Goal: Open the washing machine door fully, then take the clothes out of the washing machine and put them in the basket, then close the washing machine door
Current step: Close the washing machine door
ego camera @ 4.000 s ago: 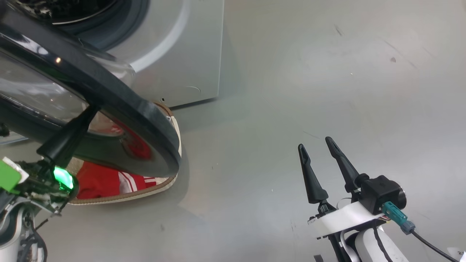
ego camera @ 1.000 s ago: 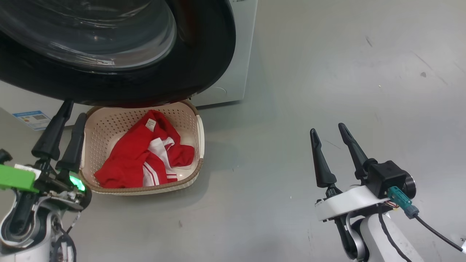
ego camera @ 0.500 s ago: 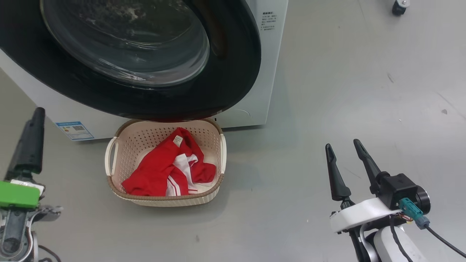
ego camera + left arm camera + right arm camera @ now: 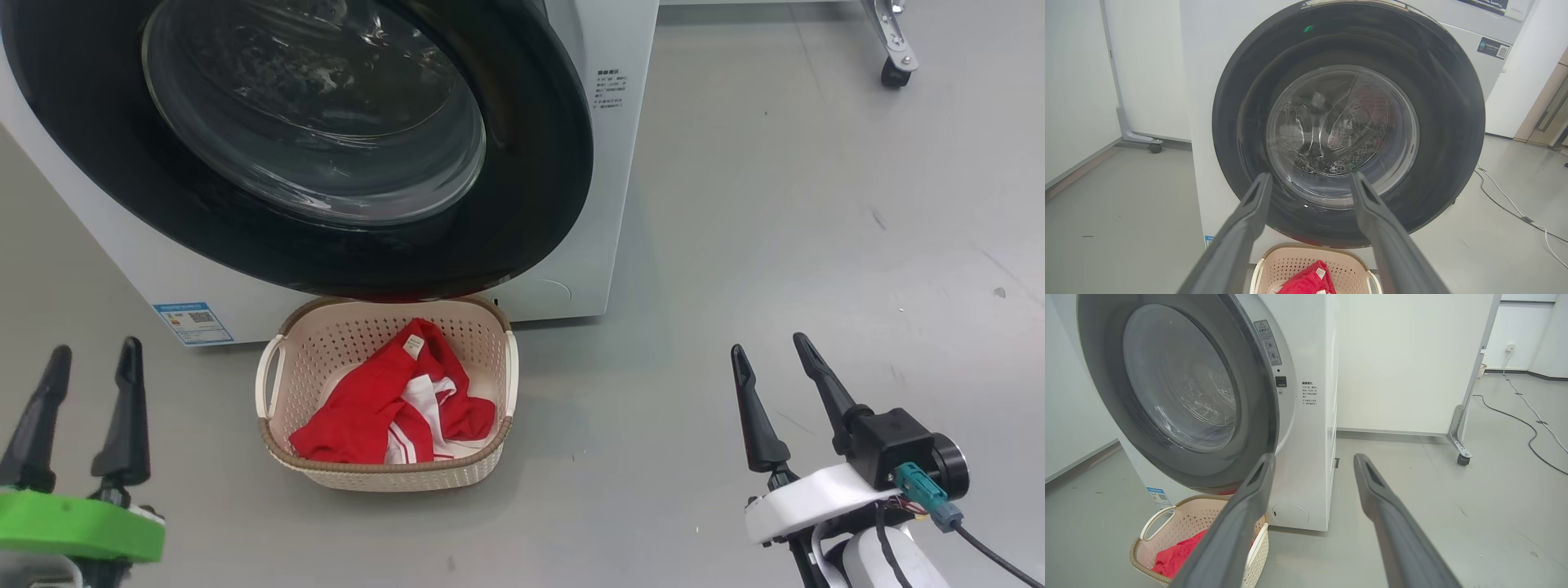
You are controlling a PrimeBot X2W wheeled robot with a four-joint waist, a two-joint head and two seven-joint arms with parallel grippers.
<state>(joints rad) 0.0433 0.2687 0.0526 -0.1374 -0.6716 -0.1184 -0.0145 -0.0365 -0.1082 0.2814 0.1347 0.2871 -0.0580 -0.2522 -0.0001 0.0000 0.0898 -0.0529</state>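
Peering through the black-rimmed round glass door [image 4: 539,163], I see only murk; red striped clothes [image 4: 359,416] in cream perforated basket [image 4: 392,478]; left tool [image 4: 95,347], right tool [image 4: 768,344] released.

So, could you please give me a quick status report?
Left pincer open, right pincer open, both empty. Clothes in basket; washing machine door looks partly open. Basket sits directly below the door's lower edge.
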